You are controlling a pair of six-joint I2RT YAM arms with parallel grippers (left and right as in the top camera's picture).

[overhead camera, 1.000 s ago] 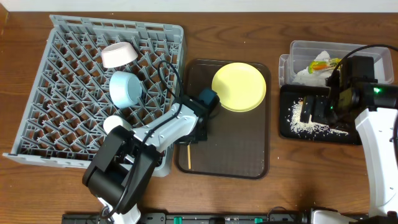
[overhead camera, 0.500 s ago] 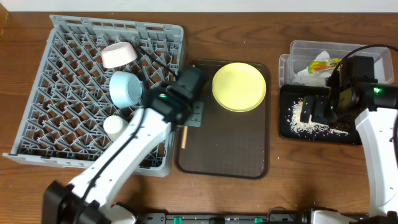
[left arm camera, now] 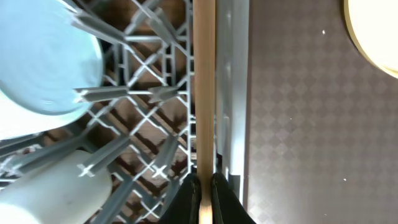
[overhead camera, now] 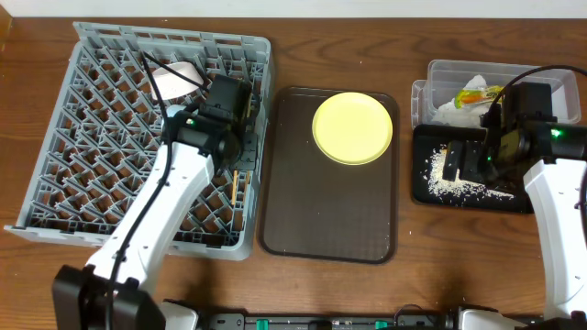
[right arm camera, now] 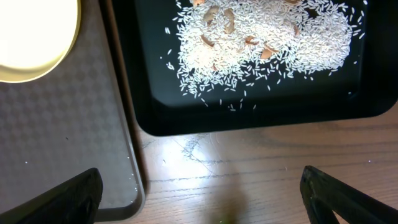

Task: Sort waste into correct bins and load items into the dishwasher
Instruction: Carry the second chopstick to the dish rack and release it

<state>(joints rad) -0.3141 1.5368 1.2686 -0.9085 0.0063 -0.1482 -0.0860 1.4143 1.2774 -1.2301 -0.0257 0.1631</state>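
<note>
Your left jaws are pinched tight on the thin wooden chopsticks (left arm camera: 203, 93). A second ago they were low over the flat brown serving tray (overhead camera: 330, 220) in the middle of the worktop. Now the arm has swung left, and the sticks lie along the right rim of the big grey plastic dish rack (overhead camera: 92, 110), which fills the far-left part of the worktop. I think the sticks are almost loaded and only need letting go.

The round yellow plate (overhead camera: 352, 127) has not moved from the brown tray, so it is still to be loaded.

Your right jaws are wide apart and hold nothing. They have not moved from above the shallow black tray (right arm camera: 249, 112) near the right edge, where the whitish rice scraps (right arm camera: 261, 37) lie.

You cannot tell if there is one stick or two. The top ends are cut off. From above, the left arm hides the light blue bowl (left arm camera: 43, 56) and the small white cup (left arm camera: 56, 193).
</note>
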